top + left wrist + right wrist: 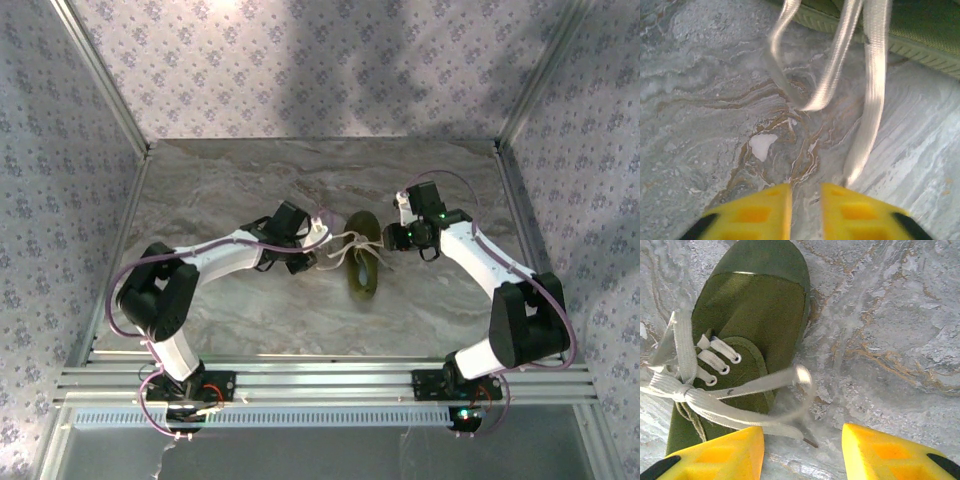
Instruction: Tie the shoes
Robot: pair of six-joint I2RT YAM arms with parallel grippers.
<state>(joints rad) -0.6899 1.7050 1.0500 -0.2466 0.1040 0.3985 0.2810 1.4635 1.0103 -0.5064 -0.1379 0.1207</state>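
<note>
Here the right fingers [752, 440] stand released, spread wide over the marbled counter [900, 315], with the tail of one strand lying in the gap between them. The olive-green shoe [755, 315] lies ahead of them, off toward their left-hand finger. It is upright on the counter, its toe pointing away from the fingers. Its whitish laces [715, 407] gather into a crossing just beyond that same finger. From there one flat strand runs down into the gap and ends in a dark tip on the counter, while another curls into a blurred loop a little farther ahead.

The left fingers [782, 197] sit close together, a narrow strip of counter [700, 100] showing between them. Ahead of them the laces [872, 90] hang from the shoe [920, 30], whose ribbed sole edge crosses the far right corner. A loop (blurred) ends well ahead of the gap, and a single straight strand comes down to the tip of the right-hand finger. That strand is not pinched.

From above, the shoe [362, 270] sits between the two sets of fingers, its laces [340, 245] spread toward the left ones.
</note>
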